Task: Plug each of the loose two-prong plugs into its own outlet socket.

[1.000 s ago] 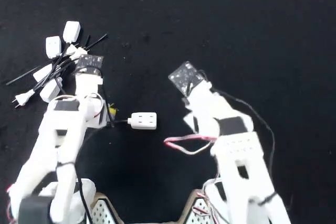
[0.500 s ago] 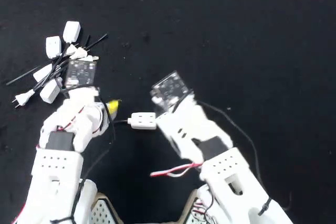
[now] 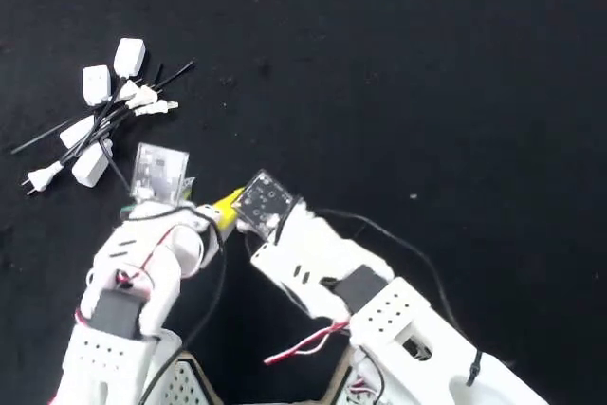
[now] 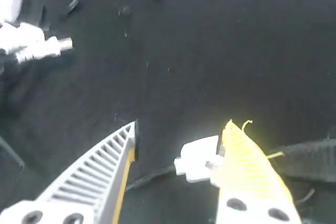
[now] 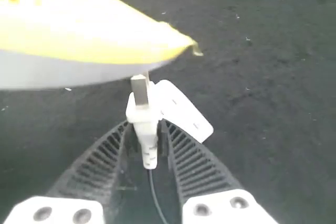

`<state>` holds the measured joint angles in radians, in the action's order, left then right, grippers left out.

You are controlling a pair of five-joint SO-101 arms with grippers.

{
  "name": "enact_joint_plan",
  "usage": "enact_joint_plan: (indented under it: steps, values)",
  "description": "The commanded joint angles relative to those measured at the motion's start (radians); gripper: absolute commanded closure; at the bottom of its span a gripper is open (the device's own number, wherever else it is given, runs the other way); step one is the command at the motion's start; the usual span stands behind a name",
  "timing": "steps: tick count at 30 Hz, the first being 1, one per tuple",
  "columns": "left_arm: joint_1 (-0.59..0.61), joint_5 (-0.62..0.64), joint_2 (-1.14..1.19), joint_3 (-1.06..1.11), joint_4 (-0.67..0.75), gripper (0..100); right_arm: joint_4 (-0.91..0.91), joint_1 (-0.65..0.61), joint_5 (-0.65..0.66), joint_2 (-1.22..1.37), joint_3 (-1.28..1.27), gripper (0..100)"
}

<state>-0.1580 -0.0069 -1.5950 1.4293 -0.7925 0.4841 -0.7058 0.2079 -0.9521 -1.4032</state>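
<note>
Right gripper (image 5: 145, 129) is closed narrowly on a white two-prong plug (image 5: 140, 109), whose long axis runs in line with the fingers, prongs pointing away from the wrist. The outlet block (image 5: 184, 109) lies on the black counter (image 5: 273, 77) just beyond the prongs and slightly to one side; the prongs are not yet seated. Left gripper (image 4: 181, 125) is spread wide and holds nothing, its yellow finger (image 4: 244, 161) in the air above the block. The other loose plugs (image 3: 104, 111) lie well apart, at far left.
</note>
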Motion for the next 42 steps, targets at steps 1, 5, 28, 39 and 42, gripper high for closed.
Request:
enact_joint_plan:
  steps: [1,5,28,39,42]
  values:
    - [-0.018,0.008,-0.172,0.064,-0.006,74,-0.002,-0.048,-0.057,-0.036,0.016,98.8]
    - [-0.018,0.005,-0.229,0.116,-0.005,74,-0.002,-0.044,-0.080,-0.036,0.028,98.8]
    - [-0.018,0.014,-0.207,0.220,0.147,74,0.017,0.026,-0.192,-0.564,-0.165,98.8]
    - [-0.008,0.014,-0.207,0.211,0.146,74,0.252,0.040,-0.132,-0.886,-0.219,98.8]
    - [-0.007,0.014,-0.207,0.194,0.143,74,0.255,0.094,-0.132,-0.889,-0.223,98.8]
